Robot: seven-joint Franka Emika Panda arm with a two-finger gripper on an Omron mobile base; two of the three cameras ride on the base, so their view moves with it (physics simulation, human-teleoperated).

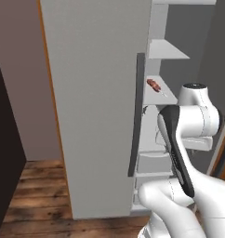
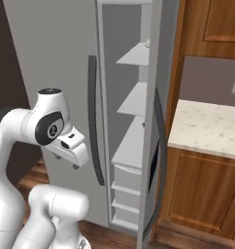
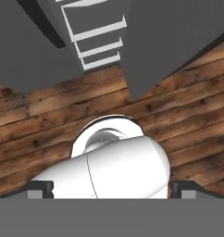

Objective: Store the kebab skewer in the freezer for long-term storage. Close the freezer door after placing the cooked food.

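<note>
The kebab skewer [image 1: 153, 85] already lies on a white shelf [image 1: 160, 94] inside the freezer [image 2: 131, 146], seen right of centre in the left base view, its reddish-brown chunks toward the shelf's back. So the placing part looks done, as far as the pictures show. What is left is the shutting: the freezer door [image 2: 156, 146] stands swung out, edge-on in the middle of the right base view, with its long dark handle [image 2: 161, 160] and the small black dispenser panel [image 2: 152, 168] facing the wooden cabinets at the right. The compartment with its shelves and lower drawers lies open between that door and the plain grey door [image 1: 93, 107] beside it.

The tool [image 2: 66, 162] hangs at the left of the right base view, pointing down toward the wooden floor [image 3: 188, 83], well apart from either door. In the hand view its two dark tips [image 3: 40, 189] sit far out at the lower corners, so the jaws stand fully spread with nothing between them and nothing touched. My judgement is that the arm must next reach the outer face of the swung-out door to push it closed.
</note>
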